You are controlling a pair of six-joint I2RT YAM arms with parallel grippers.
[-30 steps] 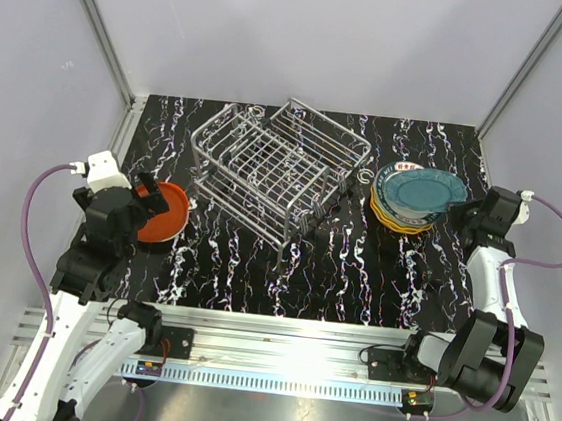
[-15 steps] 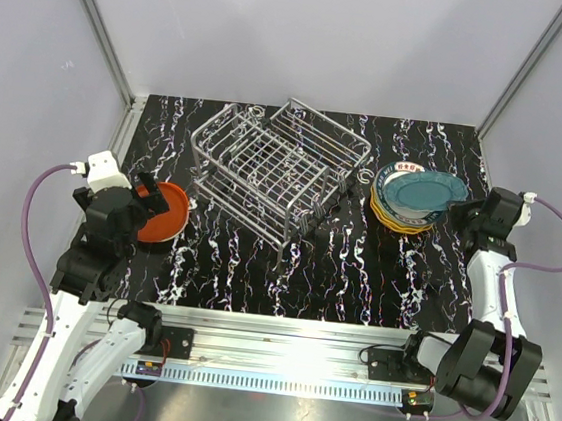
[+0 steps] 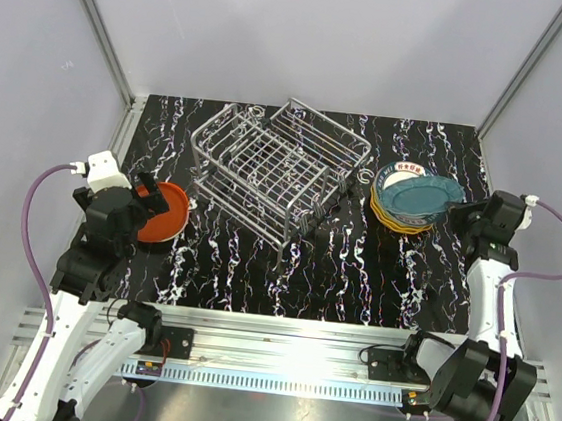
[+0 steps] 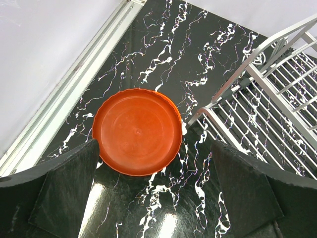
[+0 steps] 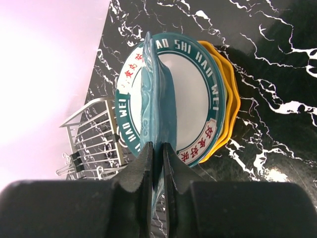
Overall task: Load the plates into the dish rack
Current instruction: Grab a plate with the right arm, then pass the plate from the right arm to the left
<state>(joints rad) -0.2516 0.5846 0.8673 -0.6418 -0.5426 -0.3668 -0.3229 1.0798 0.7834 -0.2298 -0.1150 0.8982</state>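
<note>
The silver wire dish rack (image 3: 277, 170) stands at the table's middle back, with no plates in it. A red-orange plate (image 3: 164, 211) lies flat left of it; in the left wrist view the red-orange plate (image 4: 137, 132) sits just ahead of my open, empty left gripper (image 4: 153, 186). My right gripper (image 3: 461, 215) is shut on the rim of a teal plate (image 3: 422, 193), held tilted above a stack (image 3: 397, 219) of a cream plate with a teal lettered rim and yellow-orange plates. In the right wrist view the teal plate (image 5: 157, 104) stands edge-on between the fingers (image 5: 140, 171).
A cage post (image 3: 97, 28) and wall border the table on the left, another post (image 3: 523, 70) on the right. An aluminium rail (image 3: 278, 336) runs along the near edge. The rack's corner (image 4: 267, 94) shows at the right of the left wrist view.
My right gripper has lifted the teal plate's near edge a little, tilting it off the stack. The left arm and red-orange plate have not moved.
</note>
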